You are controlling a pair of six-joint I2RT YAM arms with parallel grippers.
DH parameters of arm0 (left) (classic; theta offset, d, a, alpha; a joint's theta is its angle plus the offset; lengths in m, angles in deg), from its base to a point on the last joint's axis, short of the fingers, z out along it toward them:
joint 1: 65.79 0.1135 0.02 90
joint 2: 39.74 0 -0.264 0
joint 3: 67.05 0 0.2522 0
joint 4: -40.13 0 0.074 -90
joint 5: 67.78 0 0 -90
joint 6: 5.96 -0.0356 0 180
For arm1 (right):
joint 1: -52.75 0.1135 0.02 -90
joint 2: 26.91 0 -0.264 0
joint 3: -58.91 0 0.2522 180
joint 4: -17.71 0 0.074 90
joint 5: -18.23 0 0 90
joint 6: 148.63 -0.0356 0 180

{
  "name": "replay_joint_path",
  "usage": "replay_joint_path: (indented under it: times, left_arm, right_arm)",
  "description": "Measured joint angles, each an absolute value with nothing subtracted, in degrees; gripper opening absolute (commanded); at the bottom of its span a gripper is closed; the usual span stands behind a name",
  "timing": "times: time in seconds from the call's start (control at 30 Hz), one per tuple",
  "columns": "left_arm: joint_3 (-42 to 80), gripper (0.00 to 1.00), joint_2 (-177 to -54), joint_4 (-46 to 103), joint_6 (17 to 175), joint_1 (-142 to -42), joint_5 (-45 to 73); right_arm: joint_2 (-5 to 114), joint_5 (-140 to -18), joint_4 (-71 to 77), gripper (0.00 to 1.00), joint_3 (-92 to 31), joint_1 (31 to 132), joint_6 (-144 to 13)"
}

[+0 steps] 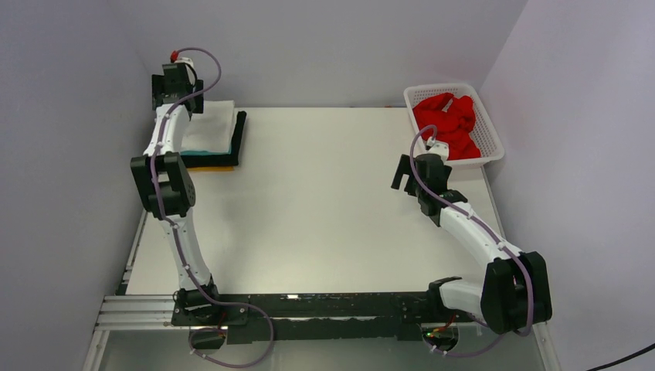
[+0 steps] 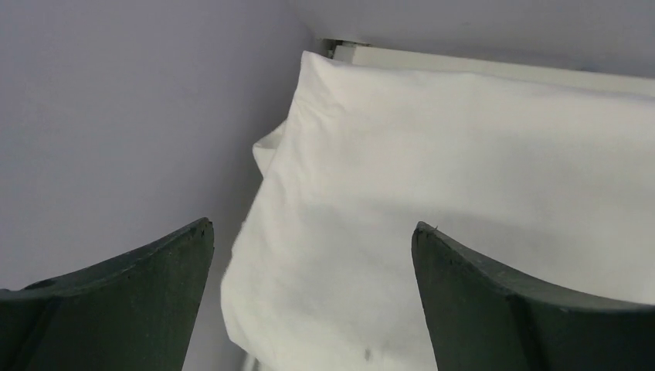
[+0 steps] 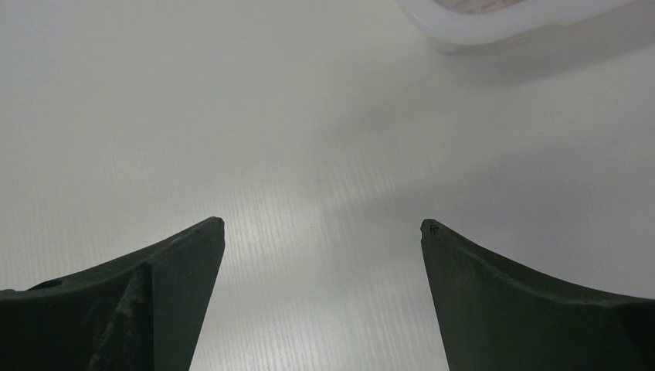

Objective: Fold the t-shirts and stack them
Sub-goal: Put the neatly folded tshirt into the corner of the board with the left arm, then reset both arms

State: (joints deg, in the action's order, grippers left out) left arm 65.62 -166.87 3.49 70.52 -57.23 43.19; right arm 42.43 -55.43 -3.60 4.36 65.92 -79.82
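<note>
A folded stack sits at the table's back left: the white t-shirt point(image 1: 212, 127) on top, the black one point(image 1: 241, 133) under it, then a teal edge point(image 1: 202, 154) and a yellow-orange edge point(image 1: 222, 168). My left gripper point(image 1: 176, 97) hovers over the stack's far left corner, open and empty; in the left wrist view point(image 2: 313, 228) the white shirt point(image 2: 463, 185) lies below the spread fingers. The red t-shirt point(image 1: 448, 124) lies crumpled in the basket. My right gripper point(image 1: 402, 176) is open and empty above bare table, left of the basket point(image 3: 323, 224).
The white lattice basket point(image 1: 494, 148) stands at the back right corner; its rim shows in the right wrist view point(image 3: 494, 27). Grey walls close in on the left, back and right. The white table point(image 1: 324, 209) spans between the arms.
</note>
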Motion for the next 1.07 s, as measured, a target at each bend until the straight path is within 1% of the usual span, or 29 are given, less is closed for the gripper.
replay_joint_path:
  times: [0.1,0.13,0.27,0.37,0.47,0.57,0.67,0.8,0.93,1.07]
  left_arm:
    - [61.4,0.99,-162.1,3.7,74.8,-57.2,40.9]
    - [58.3,1.00,-159.0,4.5,76.9,-57.2,39.3]
    - [45.9,0.99,-144.4,6.6,86.5,-57.4,30.6]
    - [35.5,0.99,-132.9,11.9,92.8,-58.5,24.9]
    - [21.8,0.99,-119.8,18.0,97.9,-62.7,22.7]
    - [7.2,0.99,-108.2,22.6,101.5,-70.1,22.8]
    - [-7.6,0.99,-99.3,25.5,104.5,-77.5,23.2]
    - [-21.6,0.99,-91.6,26.2,107.3,-81.2,23.1]
    - [-29.7,0.99,-84.3,26.2,108.4,-81.9,24.0]
    - [-30.2,0.99,-81.1,25.6,108.3,-81.9,26.5]
  right_arm:
    - [42.0,-55.3,-3.8,1.00,4.4,65.9,-80.2]
    - [41.5,-55.3,-4.0,1.00,4.4,65.9,-80.3]
    - [36.9,-55.4,-4.3,1.00,5.4,65.9,-81.4]
    - [32.5,-55.7,-4.3,1.00,7.1,65.9,-82.2]
    - [29.1,-55.9,-4.7,1.00,9.3,65.9,-83.0]
    - [26.5,-56.9,-5.1,1.00,11.6,65.9,-83.8]
    - [24.6,-57.9,-5.1,1.00,13.8,65.9,-84.2]
    - [23.6,-59.4,-4.7,1.00,15.0,65.9,-84.3]
    - [23.5,-60.2,-3.4,1.00,16.3,65.9,-84.3]
    - [23.0,-60.2,-2.0,1.00,18.2,65.9,-84.2]
